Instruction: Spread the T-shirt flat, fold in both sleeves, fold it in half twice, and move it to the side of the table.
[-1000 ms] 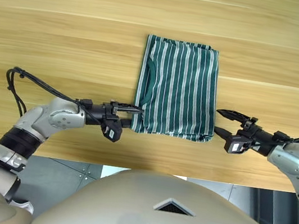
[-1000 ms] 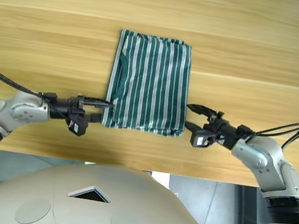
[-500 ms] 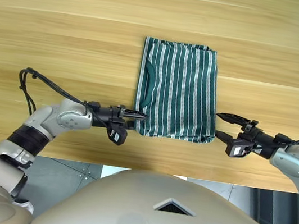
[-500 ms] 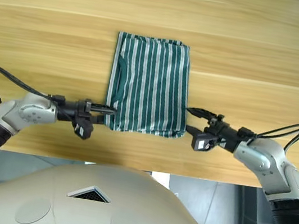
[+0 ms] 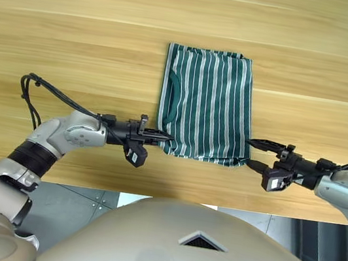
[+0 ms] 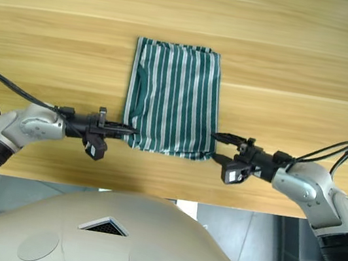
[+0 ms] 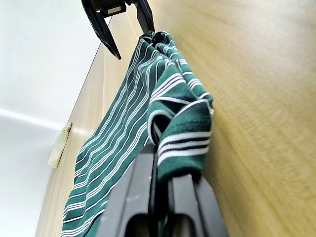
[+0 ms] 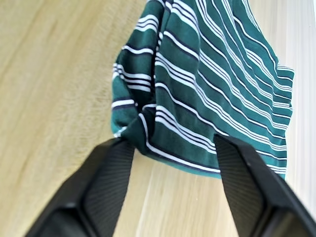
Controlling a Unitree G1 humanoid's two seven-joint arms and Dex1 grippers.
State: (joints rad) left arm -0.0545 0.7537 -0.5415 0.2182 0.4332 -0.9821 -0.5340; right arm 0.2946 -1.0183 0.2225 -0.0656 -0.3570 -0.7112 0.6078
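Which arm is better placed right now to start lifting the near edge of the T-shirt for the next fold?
Left. The left gripper is shut on the near-left corner of the T-shirt, while the right gripper is open around the near-right corner and not yet gripping it.

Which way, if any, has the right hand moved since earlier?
Yes: the right hand moved toward the near edge of the wooden table, reaching the near right corner of the green striped T-shirt.
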